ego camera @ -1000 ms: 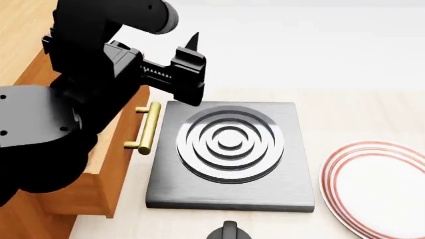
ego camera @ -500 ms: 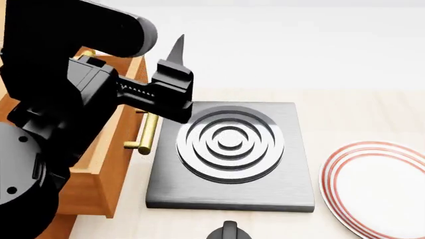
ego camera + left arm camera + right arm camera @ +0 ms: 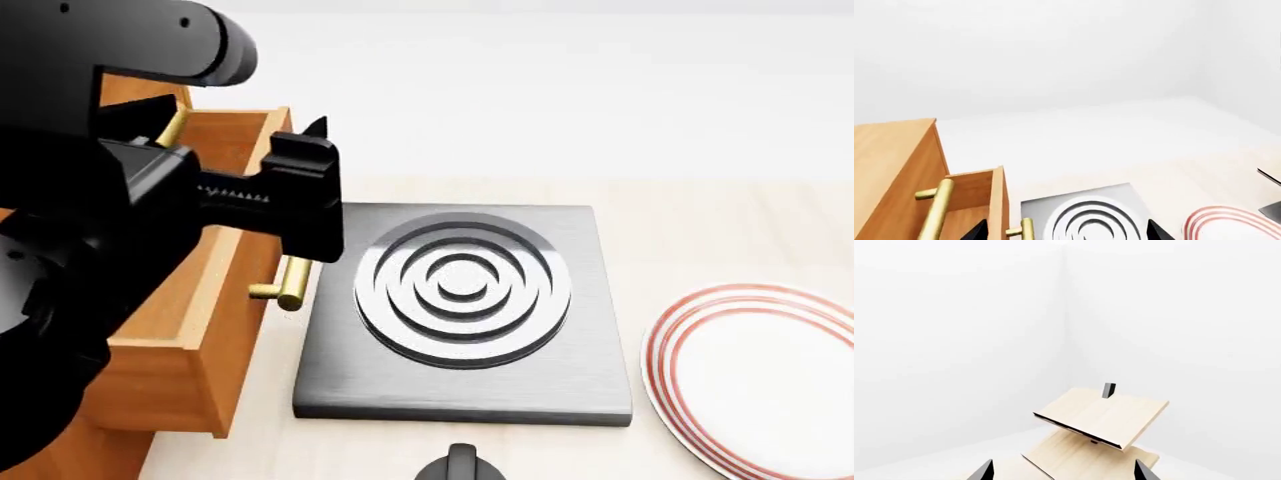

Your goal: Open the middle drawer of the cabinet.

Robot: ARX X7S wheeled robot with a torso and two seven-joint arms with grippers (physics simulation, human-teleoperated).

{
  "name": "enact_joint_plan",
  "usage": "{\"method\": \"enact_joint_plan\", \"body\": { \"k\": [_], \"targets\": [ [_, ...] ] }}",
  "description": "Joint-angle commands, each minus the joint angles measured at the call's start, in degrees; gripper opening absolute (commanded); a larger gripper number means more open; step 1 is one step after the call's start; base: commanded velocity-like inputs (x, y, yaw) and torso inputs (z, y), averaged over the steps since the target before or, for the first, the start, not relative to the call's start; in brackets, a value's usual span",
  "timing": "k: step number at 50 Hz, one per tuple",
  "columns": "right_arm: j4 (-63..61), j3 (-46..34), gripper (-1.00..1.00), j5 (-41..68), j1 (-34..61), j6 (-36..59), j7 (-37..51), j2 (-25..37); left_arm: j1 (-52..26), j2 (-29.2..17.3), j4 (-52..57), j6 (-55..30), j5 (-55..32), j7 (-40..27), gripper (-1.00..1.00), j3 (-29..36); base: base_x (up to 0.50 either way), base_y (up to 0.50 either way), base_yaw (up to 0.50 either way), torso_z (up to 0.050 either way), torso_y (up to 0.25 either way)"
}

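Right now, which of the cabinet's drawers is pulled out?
The middle drawer, whose brass handle sits beside the hotplate; the drawer above is shut flush.

Grey hotplate (image 3: 462,312) beside red-rimmed plate (image 3: 761,375); pale tilted wooden rack (image 3: 1102,416) elsewhere.

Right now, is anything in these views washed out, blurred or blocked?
Head view: sharp and evenly lit, with soft shadows, but the left arm blocks much of the cabinet. Left wrist view: crisp; white wall and floor nearly merge. Right wrist view: mostly featureless white, with only the pale rack distinct.
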Motion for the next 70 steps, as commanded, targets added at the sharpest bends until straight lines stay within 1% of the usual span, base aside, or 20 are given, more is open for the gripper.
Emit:
{"method": "enact_joint_plan", "body": {
  "k": [1,4,6,19,21,26,30,33,40,45,70],
  "targets": [
    [-0.04,-0.19,1.00,-0.08,0.12,0.22,0.13,0.15,0.06,-0.95,-1.59,-0.87,-6.45,0.54,1.00,-0.93,0.00,0.00,0.00,0.000,0.000],
    [0.03,-0.26,1.00,-0.13,0.10,0.10,0.07,0.11,0.48,-0.92,-2.41,-0.48,-8.70,1.08,1.00,-1.50,0.00,0.00,0.00,0.000,0.000],
    [-0.12,-0.14,1.00,0.02,0.05,0.25,0.15,0.19,0.18,-1.03,-2.60,-0.69,-8.41,1.36,1.00,-1.47,0.00,0.00,0.00,0.000,0.000],
    [-0.01,-0.55,1.00,-0.19,0.21,0.49,0.24,0.35,1.27,-1.64,-4.44,-0.15,-13.90,0.50,1.00,-2.15,0.00,0.00,0.00,0.000,0.000],
    [-0.11,-0.50,1.00,-0.07,0.22,0.67,0.33,0.45,0.80,-1.93,-4.79,-0.90,-13.02,-0.25,1.00,-1.44,0.00,0.00,0.00,0.000,0.000],
    [-0.14,-0.75,1.00,-0.21,0.30,0.78,0.35,0.56,1.22,-2.10,-5.82,-0.37,-13.92,-0.52,1.00,-1.68,0.00,0.00,0.00,0.000,0.000],
    [-0.02,-0.81,1.00,-0.26,0.29,0.72,0.32,0.55,1.77,-2.47,-6.28,1.27,-12.40,-1.71,1.00,-2.08,0.00,0.00,0.00,0.000,0.000],
    [0.21,-0.99,1.00,-0.43,0.39,0.58,0.26,0.51,1.43,-2.74,-6.21,1.55,-10.69,-2.16,1.00,-2.03,0.00,0.00,0.00,0.000,0.000],
    [0.16,-0.87,1.00,-0.26,0.30,0.69,0.31,0.59,1.42,-3.32,-7.68,1.39,-9.77,-3.66,1.00,-1.34,0.00,0.00,0.00,0.000,0.000],
    [0.18,-0.92,1.00,-0.34,0.21,0.81,0.35,0.61,2.80,-3.18,-8.88,1.21,-9.99,-2.64,1.00,-0.59,0.00,0.00,0.00,0.000,0.000],
    [0.25,-1.20,1.00,-0.29,0.41,1.18,0.56,0.83,4.58,-2.53,-10.45,-0.96,-10.39,-0.09,1.00,1.82,0.00,0.00,0.00,0.000,0.000]
  ]
}}
